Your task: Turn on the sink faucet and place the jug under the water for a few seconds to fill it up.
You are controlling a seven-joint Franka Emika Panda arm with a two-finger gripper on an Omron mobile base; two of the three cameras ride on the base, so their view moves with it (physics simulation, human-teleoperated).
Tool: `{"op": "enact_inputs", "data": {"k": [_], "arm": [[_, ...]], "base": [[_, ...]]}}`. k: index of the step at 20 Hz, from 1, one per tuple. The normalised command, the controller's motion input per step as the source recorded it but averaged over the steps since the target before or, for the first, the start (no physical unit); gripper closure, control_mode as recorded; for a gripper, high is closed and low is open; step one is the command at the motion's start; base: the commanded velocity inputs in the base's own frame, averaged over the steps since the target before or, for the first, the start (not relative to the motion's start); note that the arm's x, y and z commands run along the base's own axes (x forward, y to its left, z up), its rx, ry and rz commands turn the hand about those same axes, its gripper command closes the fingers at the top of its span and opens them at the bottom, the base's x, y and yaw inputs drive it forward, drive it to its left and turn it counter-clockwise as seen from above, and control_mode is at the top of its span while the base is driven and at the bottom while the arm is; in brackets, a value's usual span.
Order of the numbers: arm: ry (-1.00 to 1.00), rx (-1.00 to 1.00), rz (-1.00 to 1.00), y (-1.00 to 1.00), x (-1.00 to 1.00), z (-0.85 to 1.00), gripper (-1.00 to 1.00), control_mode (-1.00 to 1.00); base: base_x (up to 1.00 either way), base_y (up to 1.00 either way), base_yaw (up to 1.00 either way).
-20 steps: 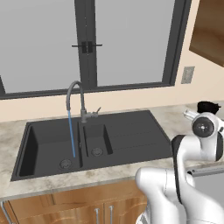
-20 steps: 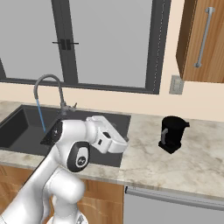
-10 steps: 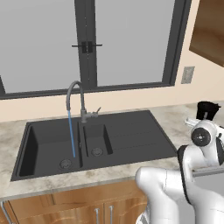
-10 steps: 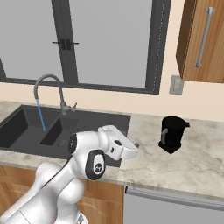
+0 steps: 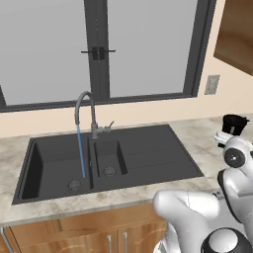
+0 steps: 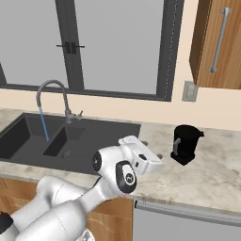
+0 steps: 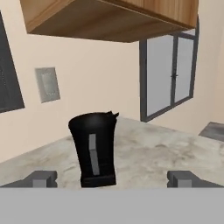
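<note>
The jug [image 7: 94, 148] is a small black cylinder with a flared lip and a side handle bearing a grey vertical strip. It stands upright on the bench [image 6: 212, 169], a pale, mottled stone-like slab, well to the right of the sink [image 5: 148, 158] and below the wooden wall cabinet [image 6: 219, 44]. In the hand view its handle faces the camera. No writing or brand can be read on it.

The fingers [image 7: 43, 178] are spread wide, one dark tip at each side of the bottom of the hand view, with the jug standing between them but farther off, not touched. Nothing is held.

The sink is a wide, matte dark grey rectangle set into the bench, with a large basin on the left, a small basin in the middle, round drains in each and a flat ribbed drainboard on the right. The faucet [image 5: 89, 111] is a slim grey metal gooseneck rising at the divide between the basins, its arch reaching over the large basin, with a small lever at the side of its base. Water [image 5: 80, 150], a thin straight light-blue stream, falls from the spout to near the large basin's drain.

Behind the sink is a dark-framed window [image 5: 99, 49] with flat grey panes. A grey wall plate [image 6: 189, 91] sits on the cream wall above the jug. The cabinet door has a long metal bar handle [image 6: 219, 40]. Wooden base cabinets [image 5: 74, 237] lie below the bench.
</note>
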Motion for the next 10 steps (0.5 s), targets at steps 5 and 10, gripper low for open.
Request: {"op": "enact_inputs", "data": {"k": [5, 10], "arm": [[-0.01, 0.00, 0.00, -0.20, 0.41, -0.14, -1.00, -1.00], [0.00, -0.03, -0.03, -0.02, 0.49, -0.12, -1.00, -1.00]], "base": [[0.00, 0.00, 0.00], [0.00, 0.00, 0.00]]}}
